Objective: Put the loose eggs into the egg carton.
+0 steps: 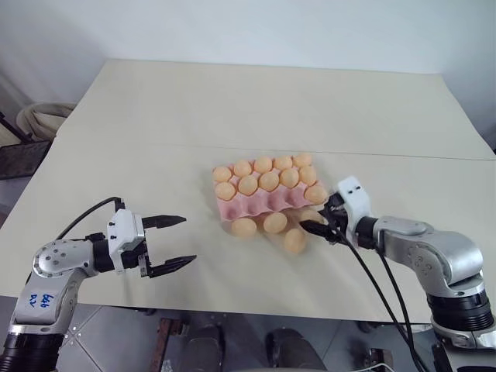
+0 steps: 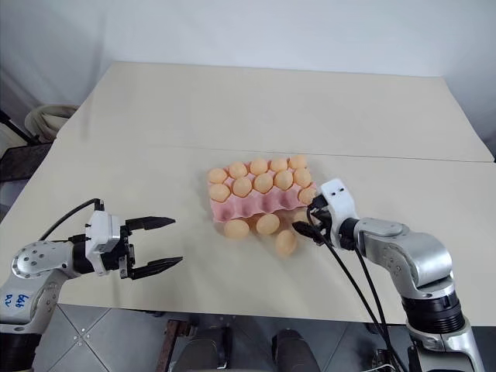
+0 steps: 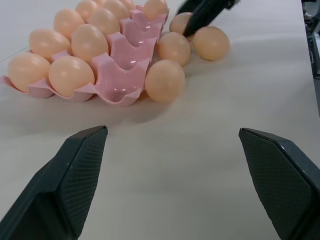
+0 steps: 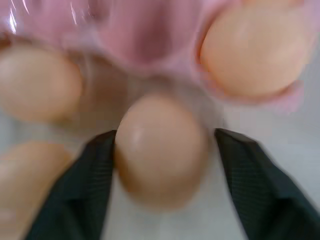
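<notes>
head view: our right gripper (image 1: 316, 222) reaches the loose eggs (image 1: 273, 223) lying against the egg carton (image 1: 267, 200)'s near edge; left gripper (image 1: 169, 244) spread, empty. right wrist view: fingers (image 4: 95, 172) bracket one egg (image 4: 160, 150), left touching, right apart; we'd centre before squeezing. its long axis points toward the carton.

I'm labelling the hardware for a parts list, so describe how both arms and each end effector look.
Both arms are silver-grey metal with rounded joints and black collars. The left arm carries blue handwritten marks low down. Each wrist has a white block. The left end effector and right end effector have two black fingers each. Black cables trail along both arms.
</notes>
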You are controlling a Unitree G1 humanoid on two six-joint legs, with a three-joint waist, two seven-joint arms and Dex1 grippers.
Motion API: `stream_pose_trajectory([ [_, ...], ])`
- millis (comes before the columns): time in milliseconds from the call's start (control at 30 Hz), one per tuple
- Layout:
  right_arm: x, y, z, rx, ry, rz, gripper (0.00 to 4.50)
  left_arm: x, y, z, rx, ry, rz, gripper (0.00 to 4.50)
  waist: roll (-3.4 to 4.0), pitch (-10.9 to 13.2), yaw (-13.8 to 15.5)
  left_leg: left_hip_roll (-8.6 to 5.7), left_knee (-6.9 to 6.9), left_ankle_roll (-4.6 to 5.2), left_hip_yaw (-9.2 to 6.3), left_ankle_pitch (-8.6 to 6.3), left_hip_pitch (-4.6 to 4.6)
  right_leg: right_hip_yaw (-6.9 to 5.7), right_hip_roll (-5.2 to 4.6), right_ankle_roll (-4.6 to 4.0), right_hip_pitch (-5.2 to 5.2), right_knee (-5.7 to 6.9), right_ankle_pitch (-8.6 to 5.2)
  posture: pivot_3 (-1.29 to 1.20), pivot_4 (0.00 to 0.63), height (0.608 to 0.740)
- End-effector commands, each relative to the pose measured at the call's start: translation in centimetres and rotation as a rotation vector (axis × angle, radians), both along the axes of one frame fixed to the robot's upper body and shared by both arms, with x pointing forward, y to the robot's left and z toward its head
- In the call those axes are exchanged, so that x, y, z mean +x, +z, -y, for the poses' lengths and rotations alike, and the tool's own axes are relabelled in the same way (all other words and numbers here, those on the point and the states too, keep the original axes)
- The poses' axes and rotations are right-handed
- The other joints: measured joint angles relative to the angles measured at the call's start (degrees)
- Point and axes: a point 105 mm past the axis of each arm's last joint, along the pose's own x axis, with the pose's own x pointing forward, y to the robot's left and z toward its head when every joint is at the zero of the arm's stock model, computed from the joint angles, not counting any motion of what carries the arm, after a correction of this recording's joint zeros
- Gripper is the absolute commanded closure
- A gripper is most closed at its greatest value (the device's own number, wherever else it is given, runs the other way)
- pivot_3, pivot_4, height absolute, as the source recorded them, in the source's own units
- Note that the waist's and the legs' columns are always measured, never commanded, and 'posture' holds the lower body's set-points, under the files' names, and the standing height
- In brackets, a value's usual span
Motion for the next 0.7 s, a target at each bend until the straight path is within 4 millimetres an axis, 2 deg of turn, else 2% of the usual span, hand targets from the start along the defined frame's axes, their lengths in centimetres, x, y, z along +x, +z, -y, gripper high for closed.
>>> stream_pose_trajectory([
  [33, -0.1, 0.3, -0.1, -0.004, 0.011, 0.011, 2.62, -0.2, 1.1, 0.1, -0.012, 0.002, 0.05, 0.0, 0.0, 0.0, 0.0, 0.0, 0.0, 0.0, 0.0, 0.0, 0.0, -0.01, 0.0, 0.0, 0.0, 0.0, 0.0, 0.0, 0.15, 0.74],
  [133, -0.2, 0.4, 0.0, -0.017, 0.028, 0.024, 3.0, -0.1, 1.0, 0.4, -0.023, 0.0, 0.052, 0.0, 0.0, 0.0, -0.1, 0.0, 0.01, 0.0, 0.02, 0.0, 0.0, -0.02, -0.02, 0.0, 0.0, 0.0, 0.0, 0.0, 0.15, 0.74],
  [300, -3.0, 3.5, -0.5, 0.028, 0.27, 0.127, 3.01, 0.0, 0.9, 0.5, -0.041, 0.015, 0.05, 0.0, 0.05, 0.03, 0.17, -0.02, -0.02, 0.02, 0.02, -0.01, -0.03, -0.07, -0.03, 0.0, -0.01, -0.05, 0.0, 0.0, 0.15, 0.74],
  [400, -3.5, 5.6, -1.2, 0.052, 0.369, 0.173, 3.01, 0.0, 0.7, 0.6, -0.051, 0.038, 0.041, 0.0, 0.05, 0.03, -0.06, -0.02, 0.0, 0.04, 0.03, -0.03, -0.04, -0.08, -0.05, 0.0, 0.03, -0.13, 0.0, 0.0, 0.15, 0.74],
  [467, -1.9, 6.8, -2.2, 0.076, 0.35, 0.213, 3.01, 0.3, 0.7, 0.8, -0.066, 0.059, 0.044, 0.0, 0.05, 0.04, -0.81, -0.02, 0.05, 0.05, 0.08, -0.02, 0.0, -0.05, -0.05, -0.01, 0.04, -0.07, 0.01, 0.0, 0.15, 0.74],
  [533, -0.4, 7.1, -3.2, 0.074, 0.324, 0.228, 3.01, 0.5, 0.8, 0.9, -0.074, 0.071, 0.049, 0.0, 0.05, 0.04, -1.55, -0.02, 0.06, 0.06, 0.08, 0.02, 0.06, -0.05, -0.05, -0.07, 0.03, 0.02, 0.05, 0.0, 0.15, 0.74],
  [700, 2.7, 5.6, -3.9, -0.038, 0.273, 0.243, 3.01, 0.9, 1.1, 1.2, -0.086, 0.094, 0.061, 0.0, 0.04, 0.04, -1.1, -0.02, 0.02, 0.04, 0.03, 0.09, 0.02, -0.11, -0.08, -0.09, -0.04, 0.06, 0.07, 0.0, 0.15, 0.74],
])
